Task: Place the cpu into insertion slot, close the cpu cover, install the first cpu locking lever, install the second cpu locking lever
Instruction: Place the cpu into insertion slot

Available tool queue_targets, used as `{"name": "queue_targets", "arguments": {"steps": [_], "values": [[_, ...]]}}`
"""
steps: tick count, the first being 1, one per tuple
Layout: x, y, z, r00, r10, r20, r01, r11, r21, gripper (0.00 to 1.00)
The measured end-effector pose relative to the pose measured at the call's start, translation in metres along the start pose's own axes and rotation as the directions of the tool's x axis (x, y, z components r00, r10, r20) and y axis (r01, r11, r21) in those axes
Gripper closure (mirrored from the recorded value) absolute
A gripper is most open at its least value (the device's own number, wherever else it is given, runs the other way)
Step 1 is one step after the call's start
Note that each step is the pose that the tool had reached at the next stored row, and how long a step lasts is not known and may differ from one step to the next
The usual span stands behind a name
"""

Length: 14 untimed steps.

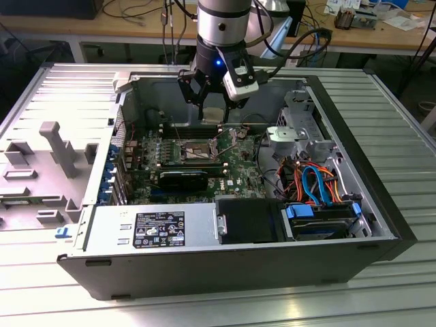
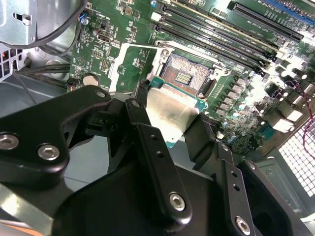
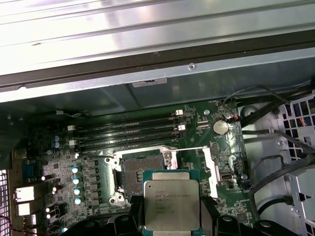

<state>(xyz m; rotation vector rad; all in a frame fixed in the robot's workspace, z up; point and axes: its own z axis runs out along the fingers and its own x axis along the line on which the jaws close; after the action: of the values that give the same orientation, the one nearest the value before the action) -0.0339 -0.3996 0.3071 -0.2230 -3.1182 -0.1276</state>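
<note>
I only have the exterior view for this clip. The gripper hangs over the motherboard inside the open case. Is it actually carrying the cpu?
Observer: Yes. In both wrist views the gripper is shut on the cpu, with the fingers on two opposite edges and the metal top facing the camera.
Operator: Is the socket occupied?
Observer: No. The insertion slot lies open and empty, and its contact field shows bare in the second wrist view.
Operator: Is the chip lined up over it?
Observer: Not fully. In the first wrist view the cpu overlaps one edge of the slot, and most of the slot shows beside it.
</note>
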Motion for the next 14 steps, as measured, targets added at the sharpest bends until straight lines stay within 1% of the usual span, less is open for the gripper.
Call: {"name": "queue_targets", "arguments": {"steps": [14], "values": [[0.0, 0.0, 0.0004, 0.9999, 0.013, 0.0015, -0.013, 0.9999, 0.0023, 0.45]]}}
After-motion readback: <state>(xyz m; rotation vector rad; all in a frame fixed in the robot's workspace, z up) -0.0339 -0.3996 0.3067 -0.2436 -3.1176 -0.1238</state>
